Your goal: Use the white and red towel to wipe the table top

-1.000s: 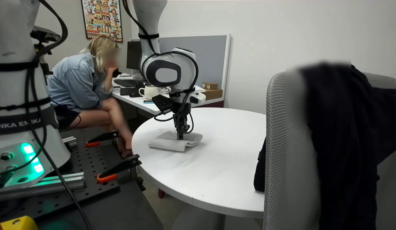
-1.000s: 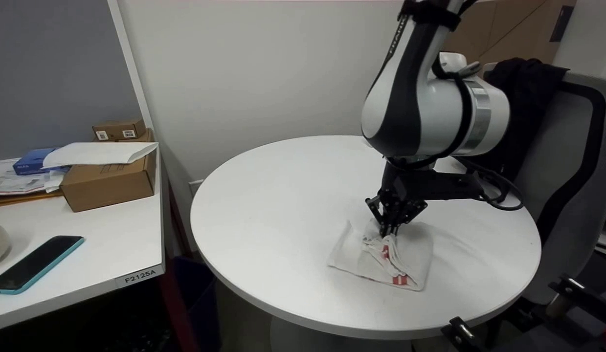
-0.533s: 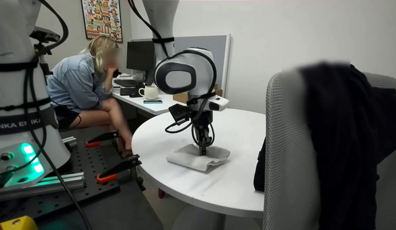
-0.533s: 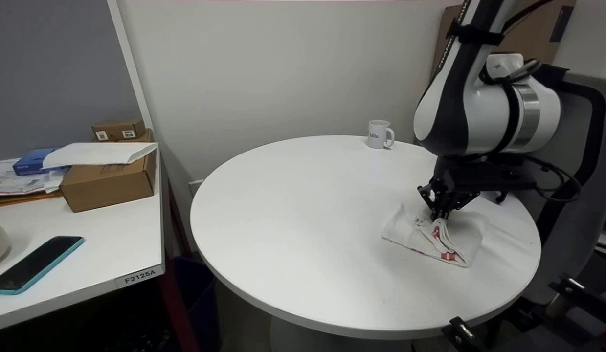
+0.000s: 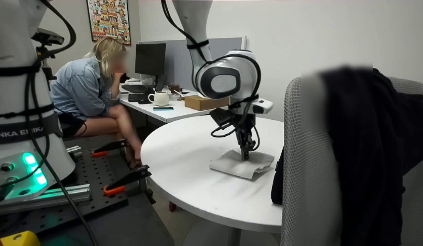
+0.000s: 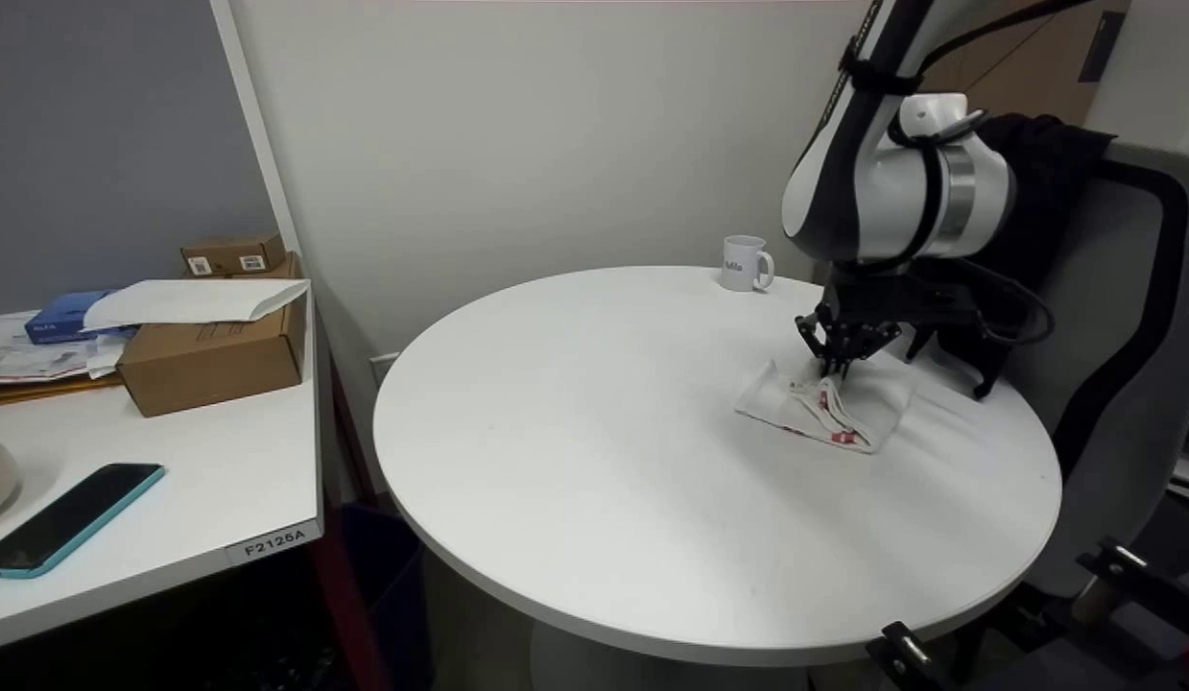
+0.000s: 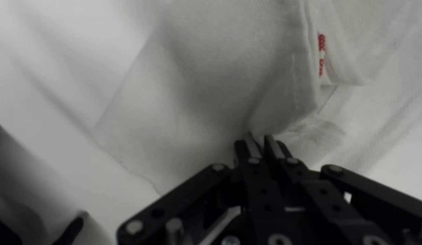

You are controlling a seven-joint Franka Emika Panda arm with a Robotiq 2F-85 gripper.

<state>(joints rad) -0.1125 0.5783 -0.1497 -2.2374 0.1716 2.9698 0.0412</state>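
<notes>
The white towel with red marks lies folded on the round white table. It shows in both exterior views and fills much of the wrist view. In an exterior view it is near the table's chair side. My gripper points down at the middle of the towel. In an exterior view a bunched fold with red marks rises at the fingertips. In the wrist view the fingertips are close together with towel cloth pinched between them. The towel's underside is hidden.
A white mug stands at the table's far edge. A mesh chair with a dark garment stands against the table. A desk with boxes and a phone is beside it. A person sits near that desk.
My gripper has dragged the towel across the table. In an exterior view it moved right towards the chair; in an exterior view it moved right, then back towards the mug. The grip stayed shut.
</notes>
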